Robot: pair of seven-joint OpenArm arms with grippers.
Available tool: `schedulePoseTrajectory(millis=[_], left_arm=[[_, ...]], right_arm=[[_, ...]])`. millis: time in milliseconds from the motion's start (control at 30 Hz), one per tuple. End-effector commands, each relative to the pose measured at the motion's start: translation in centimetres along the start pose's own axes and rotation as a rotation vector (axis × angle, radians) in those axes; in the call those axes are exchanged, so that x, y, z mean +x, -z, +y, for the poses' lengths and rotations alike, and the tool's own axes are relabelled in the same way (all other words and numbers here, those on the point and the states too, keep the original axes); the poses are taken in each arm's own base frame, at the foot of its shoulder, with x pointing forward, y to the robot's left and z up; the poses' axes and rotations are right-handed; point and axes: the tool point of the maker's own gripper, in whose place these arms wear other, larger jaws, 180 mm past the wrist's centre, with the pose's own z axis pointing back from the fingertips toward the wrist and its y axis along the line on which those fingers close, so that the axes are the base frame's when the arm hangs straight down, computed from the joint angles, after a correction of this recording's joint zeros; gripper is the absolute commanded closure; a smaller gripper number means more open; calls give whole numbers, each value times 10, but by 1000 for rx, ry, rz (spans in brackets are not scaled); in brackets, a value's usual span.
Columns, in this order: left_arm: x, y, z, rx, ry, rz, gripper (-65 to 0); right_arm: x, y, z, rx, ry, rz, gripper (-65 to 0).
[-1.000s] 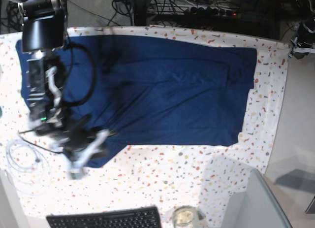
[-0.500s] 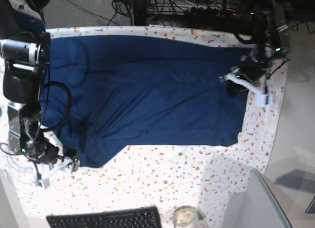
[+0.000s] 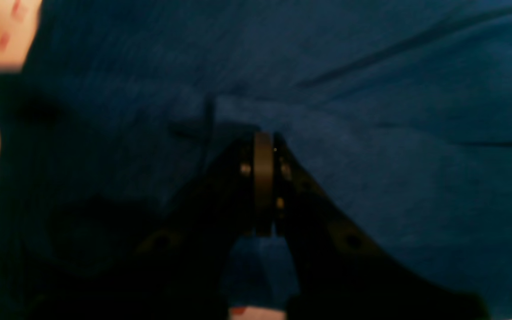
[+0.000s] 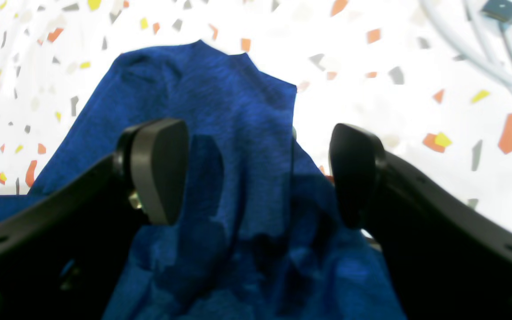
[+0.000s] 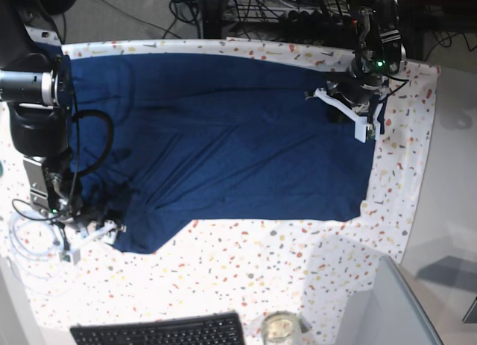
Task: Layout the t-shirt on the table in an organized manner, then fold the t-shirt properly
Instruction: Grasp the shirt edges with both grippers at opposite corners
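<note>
A white table (image 5: 246,274) flecked with red, yellow and grey fills the base view, and the t-shirt (image 5: 223,144) lies spread across most of its far part, one long edge running close beside the table's far edge and a sleeve-like corner jutting toward the bare near side. The cloth looks soft, thin and light: it creases readily, so it will probably drag and bunch rather than slide as a sheet, and it is best taken by a pinch at a hem, corner or sleeve tip. The left gripper (image 3: 262,138) sits at the t-shirt's end nearest the table's short edge, its jaws pressed together, but whether any fabric is actually caught between them cannot be told from the dark wrist view. The right gripper (image 4: 256,173) is down at the jutting corner at the opposite end, jaws spread wide with the fabric lying loose between the pads (image 4: 158,171) and not clamped. Beyond that corner lie white cables (image 4: 482,49) on the table, a likely snag, while a black keyboard (image 5: 160,331) and a glass jar (image 5: 281,328) sit at the near edge, leaving a broad bare strip between them and the t-shirt for pulling and folding
</note>
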Motion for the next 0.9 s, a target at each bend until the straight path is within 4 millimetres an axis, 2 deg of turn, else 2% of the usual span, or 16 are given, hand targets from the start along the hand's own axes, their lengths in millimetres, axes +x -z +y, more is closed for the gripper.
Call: schedulePoseTrajectory(millis=[0, 67, 100, 167, 233, 300, 400, 467, 533, 767, 867], left_arm=[[12, -1, 1, -4, 7, -40, 0], [9, 0, 1, -2, 9, -33, 0], [9, 0, 1, -2, 8, -33, 0], [9, 0, 1, -3, 6, -32, 0], [9, 0, 1, -4, 5, -33, 0], [9, 0, 1, -4, 5, -33, 0], [8, 0, 1, -1, 10, -31, 0], [7, 0, 2, 0, 9, -28, 0], [6, 0, 2, 0, 9, -27, 0], [3, -3, 2, 1, 11, -23, 0], [2, -3, 2, 2, 11, -20, 0]], right_arm=[[32, -3, 0, 2, 1, -74, -467], [32, -4, -3, -2, 0, -74, -458], [33, -4, -4, -4, 0, -74, -432], [32, -4, -4, -1, -1, -72, -309], [31, -4, -3, 0, -2, -68, -141], [32, -4, -3, 1, -4, -67, -9], [28, -4, -3, 2, -4, -40, -12], [38, -7, -2, 6, -11, -65, 0], [39, -12, 0, 12, -29, -85, 0], [58, -52, 22, 52, -129, -154, 0], [50, -66, 29, 62, -163, -148, 0]])
